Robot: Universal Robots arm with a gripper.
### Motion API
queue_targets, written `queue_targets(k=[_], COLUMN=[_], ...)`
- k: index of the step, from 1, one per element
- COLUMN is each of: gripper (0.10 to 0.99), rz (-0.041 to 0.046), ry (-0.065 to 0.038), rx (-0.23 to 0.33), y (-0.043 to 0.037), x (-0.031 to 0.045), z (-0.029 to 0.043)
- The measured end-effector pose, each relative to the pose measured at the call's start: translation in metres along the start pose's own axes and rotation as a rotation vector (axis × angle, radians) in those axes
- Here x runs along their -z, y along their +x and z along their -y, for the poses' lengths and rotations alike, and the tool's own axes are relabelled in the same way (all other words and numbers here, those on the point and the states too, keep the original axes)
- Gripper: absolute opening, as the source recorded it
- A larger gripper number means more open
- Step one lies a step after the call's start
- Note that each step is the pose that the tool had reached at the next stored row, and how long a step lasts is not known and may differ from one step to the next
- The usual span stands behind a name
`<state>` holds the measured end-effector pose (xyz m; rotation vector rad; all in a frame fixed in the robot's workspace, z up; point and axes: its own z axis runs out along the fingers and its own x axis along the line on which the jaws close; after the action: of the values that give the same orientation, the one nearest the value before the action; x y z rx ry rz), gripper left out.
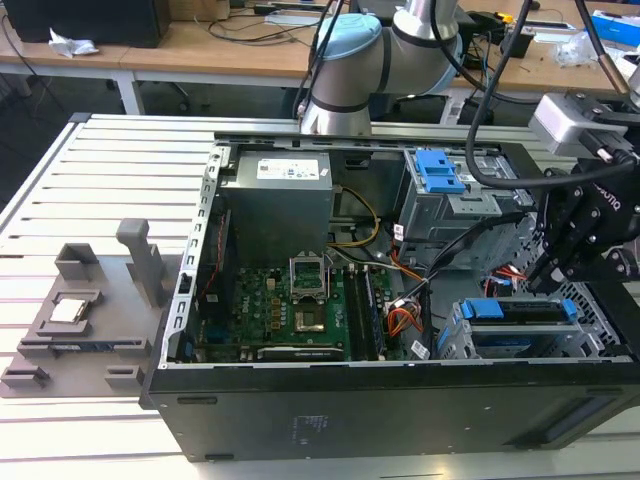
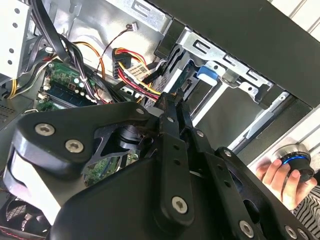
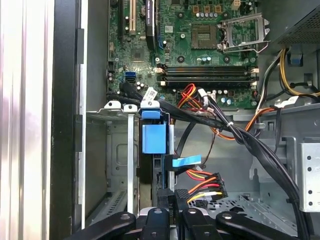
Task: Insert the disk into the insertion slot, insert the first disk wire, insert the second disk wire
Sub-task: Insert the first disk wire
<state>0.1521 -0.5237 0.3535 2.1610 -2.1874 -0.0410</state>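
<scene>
Nearest in the exterior view is the dark wall of the open computer case (image 1: 330, 420). The case lies on its side on the table (image 1: 100, 170), so the tool can reach in from above.

Just behind that wall, on the exterior view's right, sits the insertion slot (image 1: 452, 340), a grey metal cage. The disk (image 1: 520, 320) is inside it with its blue frame showing, so that step looks done.

The tool (image 1: 548, 278) hangs right over the end of the disk, where the plugs go. In the second wrist view its fingers (image 2: 169, 125) are pressed close together. I cannot tell if a plug is pinched between them.

A bunch of red, yellow and orange wires (image 3: 205, 186) lies just beside the tips. It looks loose enough to reach the disk.

Farther in is the green board (image 1: 290, 310). Behind it are the grey power box (image 1: 275, 195) and the tall box with a blue latch (image 1: 440, 170). At the back stands the arm (image 1: 345, 70).
</scene>
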Motion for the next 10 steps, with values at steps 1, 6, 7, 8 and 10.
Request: queue_targets(k=[1, 6, 7, 8, 10], gripper=[0.169, 0.169, 0.169, 0.169, 0.169], rz=[0.0000, 0.0001, -0.0001, 0.0002, 0.0002], ry=[0.000, 0.000, 0.000, 0.000, 0.000], rx=[0.000, 0.000, 0.000, 0.000, 0.000], y=[0.0000, 0.0000, 0.0004, 0.0013, 0.0038], x=[-0.0002, -0.0068, -0.0075, -0.0083, -0.0094], z=[0.0000, 0.0008, 0.0010, 0.0012, 0.0019])
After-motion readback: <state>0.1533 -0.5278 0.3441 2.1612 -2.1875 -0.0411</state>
